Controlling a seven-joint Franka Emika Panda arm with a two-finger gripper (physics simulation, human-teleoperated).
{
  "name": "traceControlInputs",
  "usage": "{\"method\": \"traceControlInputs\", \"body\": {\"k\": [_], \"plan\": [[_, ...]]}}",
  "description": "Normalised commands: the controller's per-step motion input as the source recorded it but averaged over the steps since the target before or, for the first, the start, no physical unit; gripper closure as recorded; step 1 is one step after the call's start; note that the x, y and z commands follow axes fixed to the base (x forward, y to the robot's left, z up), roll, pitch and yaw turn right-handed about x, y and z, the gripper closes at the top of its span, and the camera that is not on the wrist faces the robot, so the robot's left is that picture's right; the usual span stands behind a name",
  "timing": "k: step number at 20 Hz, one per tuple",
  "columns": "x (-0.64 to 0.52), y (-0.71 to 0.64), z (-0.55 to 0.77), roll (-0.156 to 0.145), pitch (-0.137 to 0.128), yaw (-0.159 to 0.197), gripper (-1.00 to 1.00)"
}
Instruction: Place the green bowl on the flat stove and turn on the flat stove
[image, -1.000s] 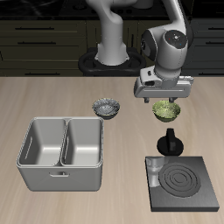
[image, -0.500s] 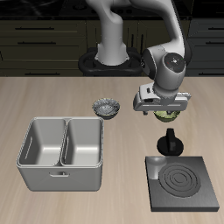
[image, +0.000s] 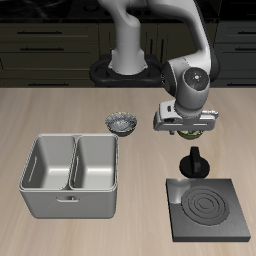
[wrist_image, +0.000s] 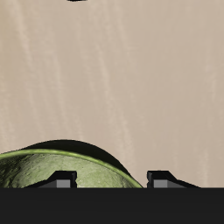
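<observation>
The green bowl (image: 191, 131) sits on the table behind the flat stove (image: 210, 210), mostly covered by my gripper (image: 186, 127), which is low over it. In the wrist view the green bowl (wrist_image: 52, 163) fills the space near my gripper (wrist_image: 112, 179). One dark fingertip sits over the bowl's inside and the other outside, so its rim passes between them. The fingers stand apart with nothing pinched. The stove is a dark square plate with ring marks, and its black knob (image: 194, 162) stands at the edge nearest the bowl.
A grey-white bowl (image: 122, 123) sits on the table beside the green one. A grey two-compartment metal basin (image: 72, 178) stands nearer the table's front edge, level with the stove.
My gripper has come down from above the green bowl and now straddles its rim. The bowl, the stove and the basin have stayed where they were.
</observation>
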Motion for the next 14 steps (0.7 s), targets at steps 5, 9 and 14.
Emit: {"method": "traceControlInputs", "body": {"k": [5, 9, 14], "plan": [[-0.06, -0.03, 0.12, 0.009, -0.019, -0.024, 1.00], [-0.03, -0.10, 0.16, 0.001, -0.029, -0.013, 1.00], [0.03, -0.06, 0.31, -0.001, -0.052, 0.024, 1.00]]}}
